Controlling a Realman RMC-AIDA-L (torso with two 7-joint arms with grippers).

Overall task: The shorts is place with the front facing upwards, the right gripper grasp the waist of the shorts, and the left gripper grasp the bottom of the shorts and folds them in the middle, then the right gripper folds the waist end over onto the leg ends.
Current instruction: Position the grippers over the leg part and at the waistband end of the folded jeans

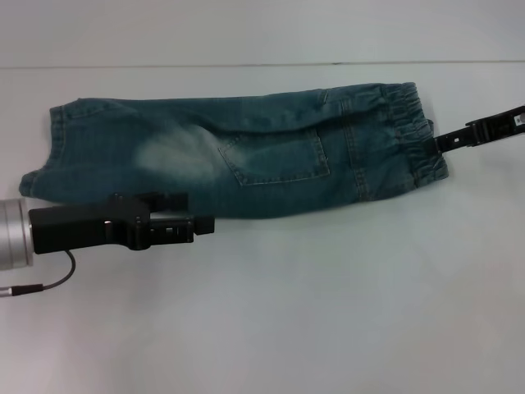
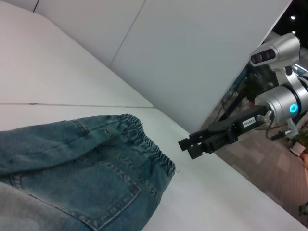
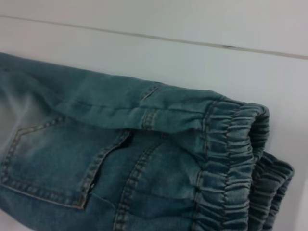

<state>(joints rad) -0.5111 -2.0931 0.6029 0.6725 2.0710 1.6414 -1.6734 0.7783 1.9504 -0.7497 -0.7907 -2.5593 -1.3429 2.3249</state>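
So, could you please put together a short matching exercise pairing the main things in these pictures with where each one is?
Things:
1. blue denim shorts
2. left gripper
3. right gripper
4. stitched back pocket

Places:
A. just off the elastic waist end, on the robot's right
B. lying folded lengthwise on the white table
C. by the shorts' near edge, toward the leg end
D. on the upward face of the shorts, near the middle

Pairs: 1-B, 2-C, 3-A, 4-D
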